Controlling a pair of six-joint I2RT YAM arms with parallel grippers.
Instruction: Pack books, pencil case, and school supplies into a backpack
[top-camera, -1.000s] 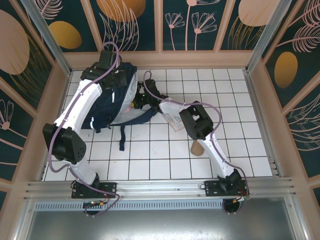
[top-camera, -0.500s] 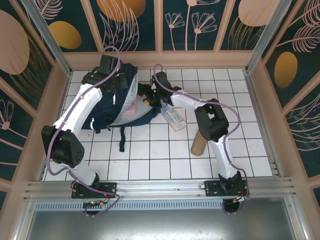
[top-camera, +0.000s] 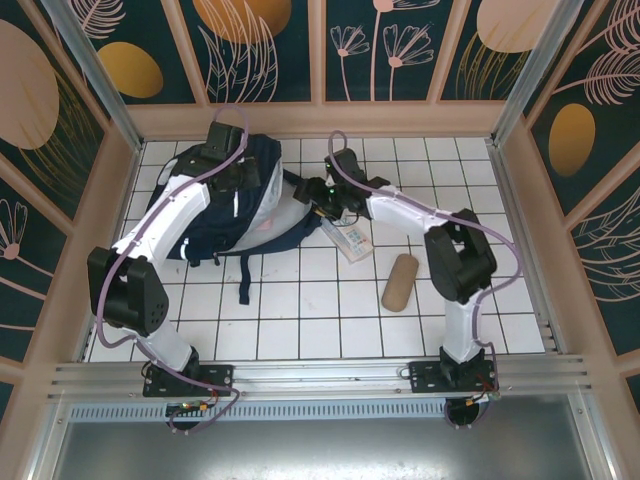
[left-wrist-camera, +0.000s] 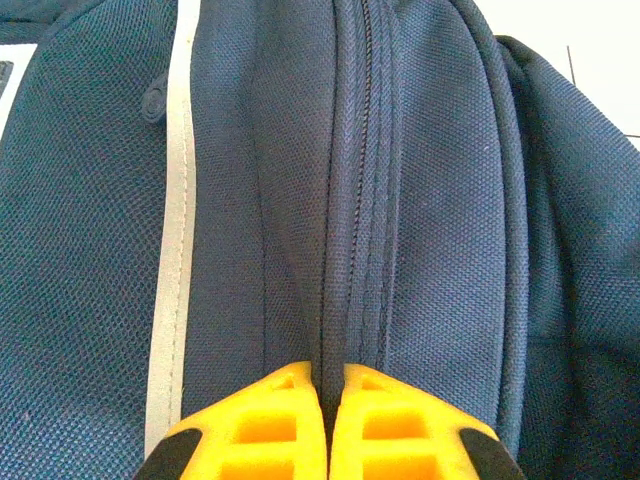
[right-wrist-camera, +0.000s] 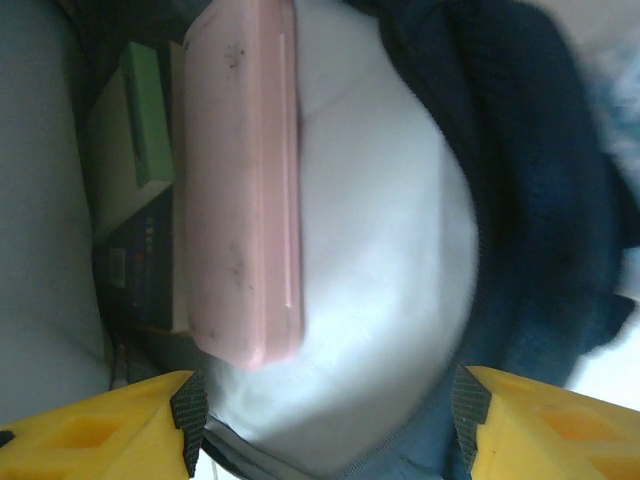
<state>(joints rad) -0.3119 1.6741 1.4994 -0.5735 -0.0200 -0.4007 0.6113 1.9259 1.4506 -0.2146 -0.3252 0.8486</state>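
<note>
The navy backpack lies at the back left of the table, its mouth facing right. My left gripper is shut on a fold of its navy fabric beside a white stripe. A pink pencil case rests inside on the pale grey lining, next to a small green piece and a navy book. My right gripper stands open and empty just outside the mouth. A white-and-blue packet lies on the tiles under the right arm.
A brown cardboard tube lies on the white tiles right of centre. A backpack strap trails toward the near edge. Patterned walls close the table on three sides.
My right gripper has drawn back to the right, out of the backpack's mouth, leaving the pink pencil case inside. The left gripper has kept its hold on the fabric.
</note>
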